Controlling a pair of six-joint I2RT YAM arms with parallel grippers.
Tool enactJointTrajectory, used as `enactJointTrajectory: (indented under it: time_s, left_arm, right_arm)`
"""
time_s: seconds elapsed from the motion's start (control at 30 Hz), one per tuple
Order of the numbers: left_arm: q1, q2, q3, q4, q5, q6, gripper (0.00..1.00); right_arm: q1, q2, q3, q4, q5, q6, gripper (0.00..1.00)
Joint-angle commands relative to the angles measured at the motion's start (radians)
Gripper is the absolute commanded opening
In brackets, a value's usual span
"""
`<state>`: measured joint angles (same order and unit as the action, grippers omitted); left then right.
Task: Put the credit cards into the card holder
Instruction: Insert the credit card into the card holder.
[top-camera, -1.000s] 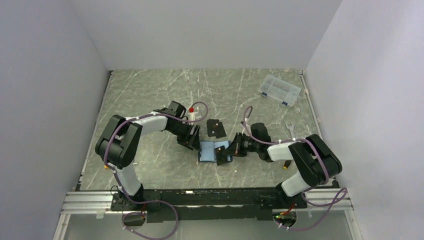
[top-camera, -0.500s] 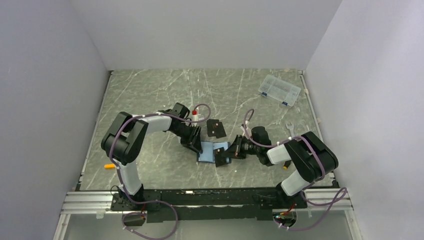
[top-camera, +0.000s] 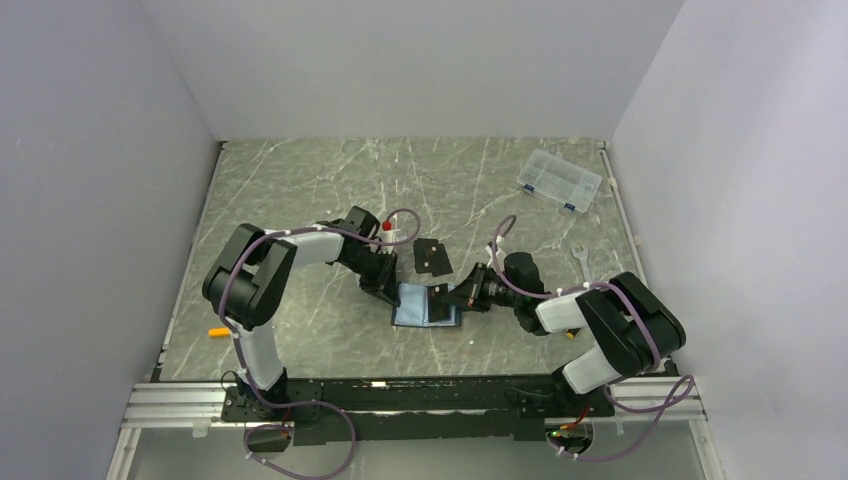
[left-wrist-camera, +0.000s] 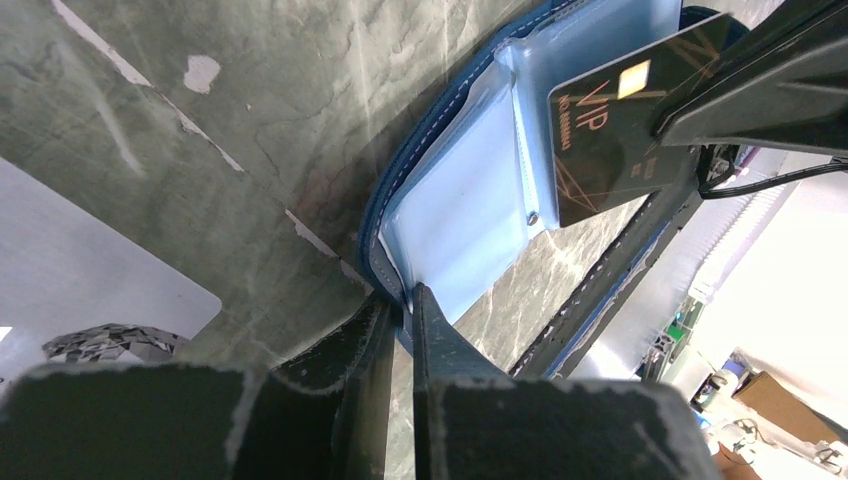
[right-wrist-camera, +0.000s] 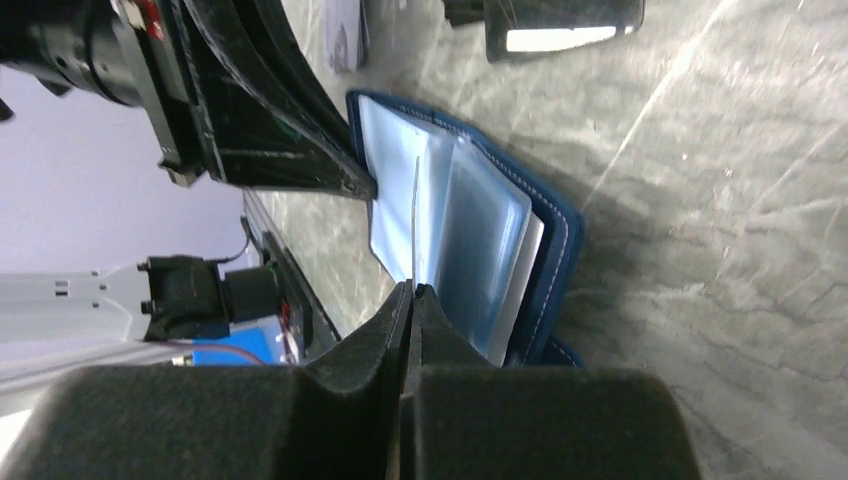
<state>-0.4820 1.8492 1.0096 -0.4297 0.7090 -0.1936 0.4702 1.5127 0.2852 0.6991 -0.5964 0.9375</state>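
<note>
The navy card holder (top-camera: 425, 306) lies open on the table, its light blue inside (left-wrist-camera: 470, 200) facing up. My left gripper (left-wrist-camera: 403, 300) is shut on the holder's left edge (top-camera: 385, 290). My right gripper (right-wrist-camera: 412, 288) is shut on a dark credit card with gold "VIP" lettering (left-wrist-camera: 610, 130). That card shows edge-on (right-wrist-camera: 414, 215) in the right wrist view, standing over the holder's clear sleeves (right-wrist-camera: 480, 235). In the top view the right gripper (top-camera: 463, 297) sits at the holder's right side. A light grey credit card (left-wrist-camera: 90, 270) lies flat beside the left fingers.
Two flat dark rectangles (top-camera: 432, 256) lie just behind the holder. A small red part is fixed to the left wrist. A clear plastic box (top-camera: 560, 179) sits far right at the back, a wrench (top-camera: 580, 258) lies behind the right arm, and an orange item (top-camera: 217, 331) lies at the left.
The left gripper's jaws have closed onto the holder's left edge. The holder now lies flatter and wider open. The right gripper has kept the card over the holder.
</note>
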Motion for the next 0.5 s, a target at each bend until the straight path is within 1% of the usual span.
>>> enactJointTrajectory:
  time_s: [0.0,0.13,0.33,0.47]
  left_arm:
    - [-0.005,-0.036,-0.032,0.032,-0.070,-0.009,0.12]
    - [-0.007,-0.030,-0.054,0.051,-0.058,-0.041,0.05]
    - [-0.004,-0.048,-0.109,0.110,-0.018,-0.102,0.05]
    - [-0.003,-0.046,-0.121,0.121,-0.013,-0.112,0.05]
  right_arm:
    - [0.004,-0.029,0.008,0.106,0.116,0.043,0.00]
    - [0.022,0.005,0.015,0.149,0.168,0.065,0.00]
    - [0.070,0.056,0.027,0.186,0.233,0.079,0.00]
    - [0.105,0.076,0.011,0.206,0.279,0.083,0.00]
